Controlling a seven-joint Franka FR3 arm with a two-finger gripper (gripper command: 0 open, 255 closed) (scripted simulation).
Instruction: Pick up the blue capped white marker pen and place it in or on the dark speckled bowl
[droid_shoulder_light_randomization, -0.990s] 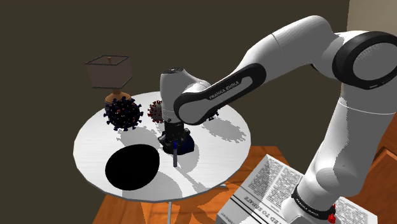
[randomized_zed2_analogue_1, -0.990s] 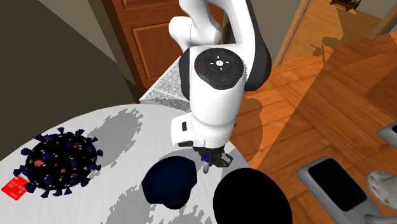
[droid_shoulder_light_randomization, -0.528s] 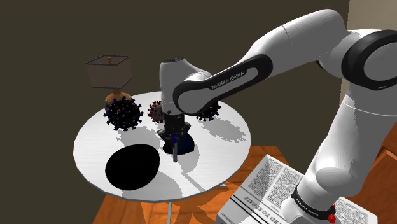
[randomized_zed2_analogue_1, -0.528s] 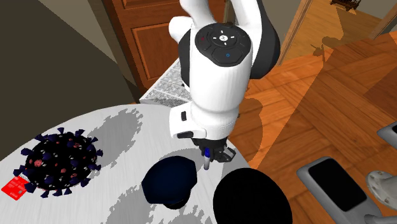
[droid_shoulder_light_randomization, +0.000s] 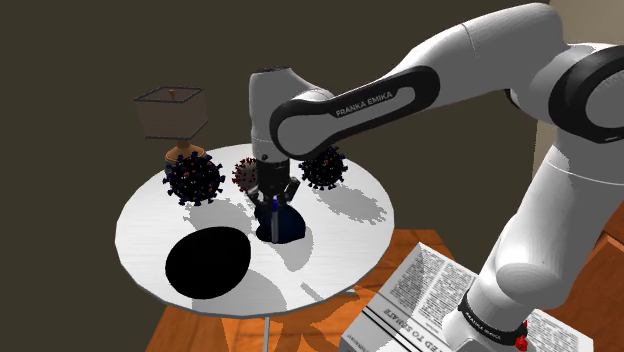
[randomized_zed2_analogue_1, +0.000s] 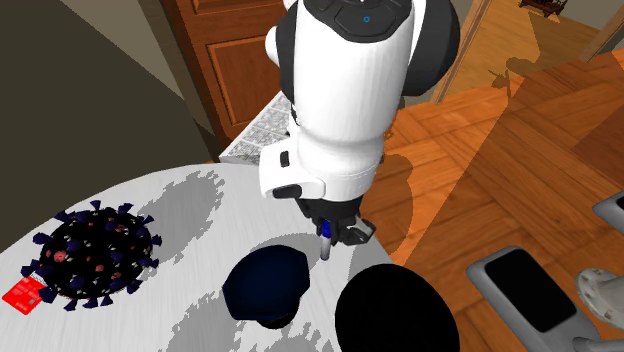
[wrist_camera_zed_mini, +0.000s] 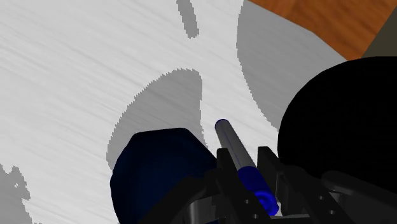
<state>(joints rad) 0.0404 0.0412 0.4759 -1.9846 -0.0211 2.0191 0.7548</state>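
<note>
the marker pen (wrist_camera_zed_mini: 230, 141) is clasped near its blue cap by the closed-down gripper (wrist_camera_zed_mini: 247, 162), just beside a dark blue lump (wrist_camera_zed_mini: 159, 172), near the black bowl (wrist_camera_zed_mini: 343, 114).

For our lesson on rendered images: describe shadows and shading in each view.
Shoulder view: grey shadows lie on the round white table; the black bowl is a flat disc without shading. Second exterior view: blotchy grey shadows on the table. Wrist view: jagged shadow edges beside the blue-capped grey marker pen in the black claw.
</note>
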